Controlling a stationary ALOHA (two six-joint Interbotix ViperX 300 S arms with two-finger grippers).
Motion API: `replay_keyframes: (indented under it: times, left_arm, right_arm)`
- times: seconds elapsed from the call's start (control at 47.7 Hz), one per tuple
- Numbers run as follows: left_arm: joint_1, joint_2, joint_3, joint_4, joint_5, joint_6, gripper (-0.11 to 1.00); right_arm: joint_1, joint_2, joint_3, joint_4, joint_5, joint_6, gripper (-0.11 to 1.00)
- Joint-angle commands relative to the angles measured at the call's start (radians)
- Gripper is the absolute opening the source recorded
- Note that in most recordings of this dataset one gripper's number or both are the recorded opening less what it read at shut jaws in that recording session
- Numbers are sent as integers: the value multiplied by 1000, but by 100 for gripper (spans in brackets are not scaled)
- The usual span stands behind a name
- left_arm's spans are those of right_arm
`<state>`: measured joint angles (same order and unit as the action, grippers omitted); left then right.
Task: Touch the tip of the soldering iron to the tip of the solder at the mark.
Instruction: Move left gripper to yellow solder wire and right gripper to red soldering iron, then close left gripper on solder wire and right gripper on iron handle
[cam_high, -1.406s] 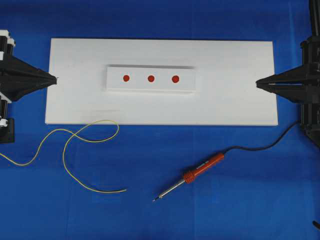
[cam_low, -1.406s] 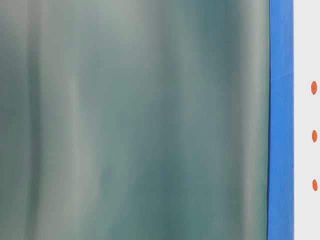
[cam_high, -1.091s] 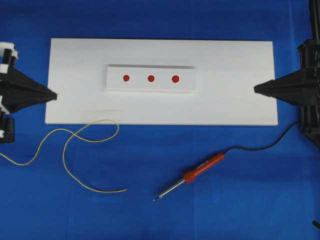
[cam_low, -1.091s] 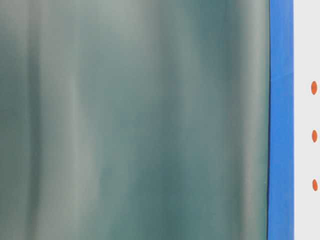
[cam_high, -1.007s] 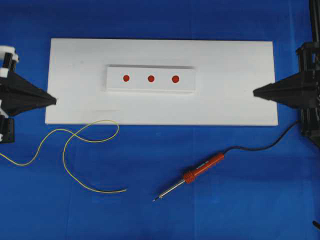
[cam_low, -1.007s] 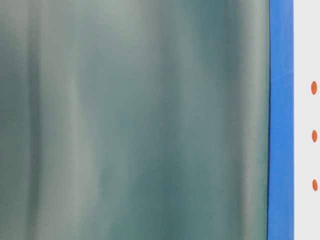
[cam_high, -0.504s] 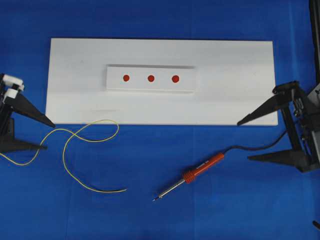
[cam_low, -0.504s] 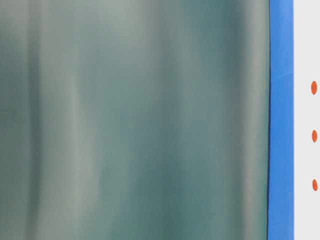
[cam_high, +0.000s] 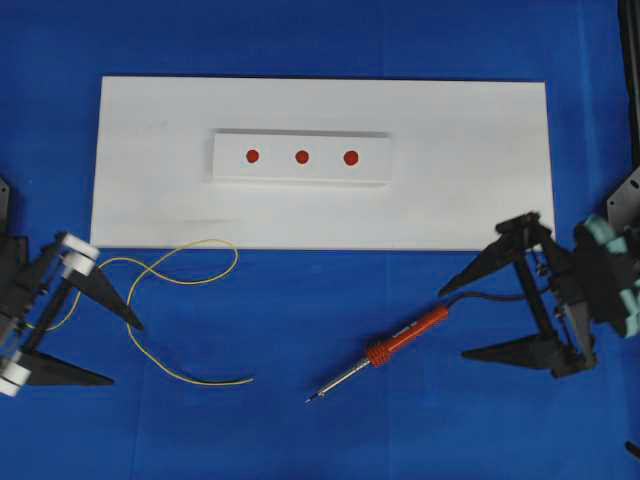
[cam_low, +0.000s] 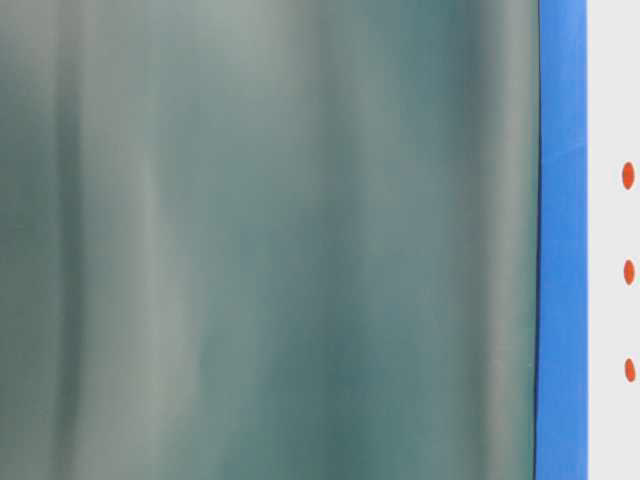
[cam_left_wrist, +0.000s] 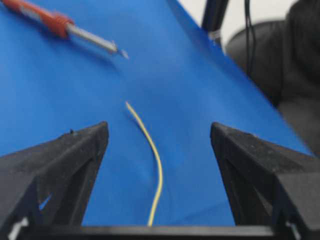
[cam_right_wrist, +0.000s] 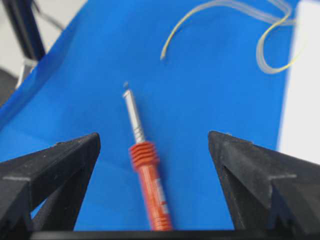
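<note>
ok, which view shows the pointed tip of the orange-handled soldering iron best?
The right wrist view: the orange-handled soldering iron lies centred between the open jaws, its silver shaft and tip close and unblocked. Overhead shows the whole iron, but the tip is tiny. The left wrist view catches it at the top edge, blurred. The table-level view shows none of it.

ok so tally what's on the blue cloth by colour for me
white: 2, the board and the raised block on it
red: 4, three dots on the block and the soldering iron
yellow: 1, the solder
black: 2, the left hand and the right hand, both open
total: 9
</note>
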<state>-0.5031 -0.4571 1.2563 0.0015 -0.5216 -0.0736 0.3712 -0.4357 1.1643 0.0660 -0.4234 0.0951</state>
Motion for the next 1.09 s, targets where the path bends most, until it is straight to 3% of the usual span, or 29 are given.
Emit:
replay_keyframes:
  times: [0.0, 0.168, 0.399, 0.692, 0.881, 1.07]
  left_arm:
    - [-6, 110, -32, 2, -84, 0, 77]
    - [-6, 322, -89, -3, -153, 2, 76]
    - [-6, 492, -153, -3, -164, 0, 76]
    - [-6, 551, -152, -3, -172, 0, 73]
    - [-6, 569, -149, -3, -166, 2, 60]
    - [-6, 571, -149, -3, -132, 3, 45]
  right_arm:
    - [31, 84, -2, 29, -92, -2, 90]
    - [57, 258, -9, 84, -227, -2, 90]
    - [60, 420, -61, 94, -285, -2, 89]
    - [55, 491, -98, 98, -288, -2, 89]
    - [38, 551, -121, 98, -288, -2, 88]
    - [9, 598, -130, 97, -285, -6, 68]
